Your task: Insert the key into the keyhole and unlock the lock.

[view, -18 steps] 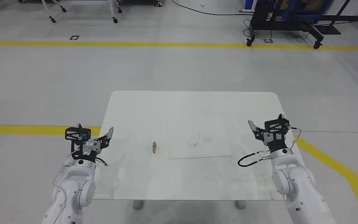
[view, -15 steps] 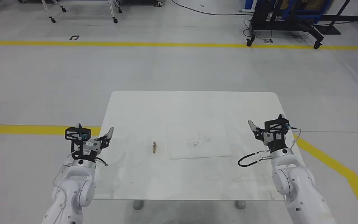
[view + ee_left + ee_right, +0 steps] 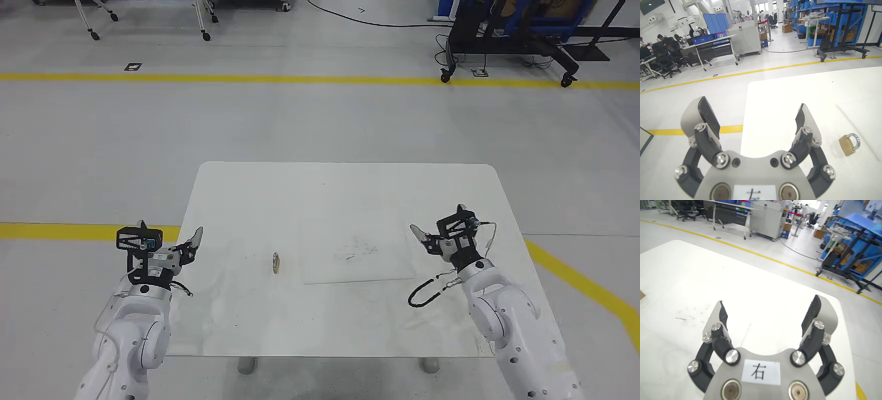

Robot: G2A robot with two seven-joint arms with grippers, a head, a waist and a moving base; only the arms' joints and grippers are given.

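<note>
A small brass padlock [image 3: 275, 263] with a silver shackle lies on the white table [image 3: 300, 200], left of centre. In the left wrist view the padlock [image 3: 849, 144] rests off to one side of my left gripper [image 3: 753, 108], which is open and holds nothing. In the top view the left gripper [image 3: 168, 238] hovers at the table's left edge, well apart from the lock. My right gripper [image 3: 440, 225] is open over the table's right part, also holding nothing [image 3: 768, 304]. A thin dark sliver [image 3: 680, 319] lies among scuff marks; I cannot tell whether it is the key.
A thin white sheet [image 3: 360, 250] lies flat on the table right of the padlock, with faint dark scuffs [image 3: 352, 253] on it. A black cable [image 3: 425, 292] loops from the right arm over the table's right front. Bare floor with yellow lines [image 3: 60, 231] surrounds the table.
The right arm has swung inward to the left, bringing its open gripper from the table's right edge to over the tabletop. The left arm and the padlock have not moved.
</note>
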